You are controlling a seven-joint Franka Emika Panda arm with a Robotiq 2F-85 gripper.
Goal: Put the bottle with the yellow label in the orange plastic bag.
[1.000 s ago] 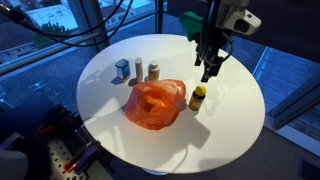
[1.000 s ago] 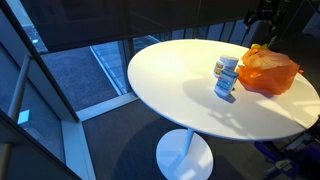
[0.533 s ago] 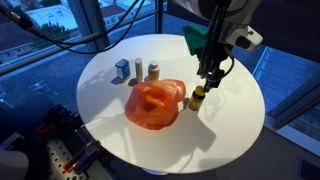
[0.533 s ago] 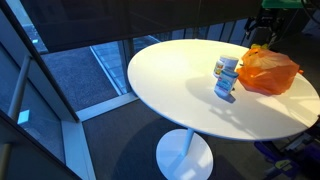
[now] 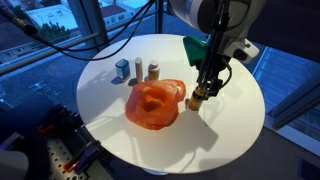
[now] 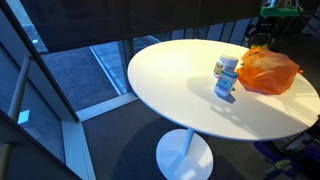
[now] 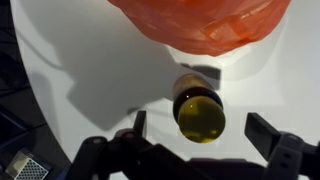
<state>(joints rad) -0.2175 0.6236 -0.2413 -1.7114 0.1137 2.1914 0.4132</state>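
Glossy crinkly plastic bag (image 7: 205, 25), smooth matt table (image 7: 90, 70) (bottle (image 7: 200, 112) w/ shiny cap)

The bottle (image 5: 197, 101) is small and dark amber with a yellow label. It stands upright on the white counter (image 5: 105, 118), right of centre in an exterior view and just beside the right edge of the orange plastic bag (image 5: 154, 104); whether the two touch cannot be told. In the wrist view the bottle (image 7: 200, 113) shows from above, low and right of centre, as a round olive-yellow top with a dark rim, close below the bag (image 7: 205, 20), which fills the upper edge. The bag is translucent, crumpled and heaped near the counter's middle, with a hollow in its top. In an exterior view the bag (image 6: 268, 70) lies at the far right.
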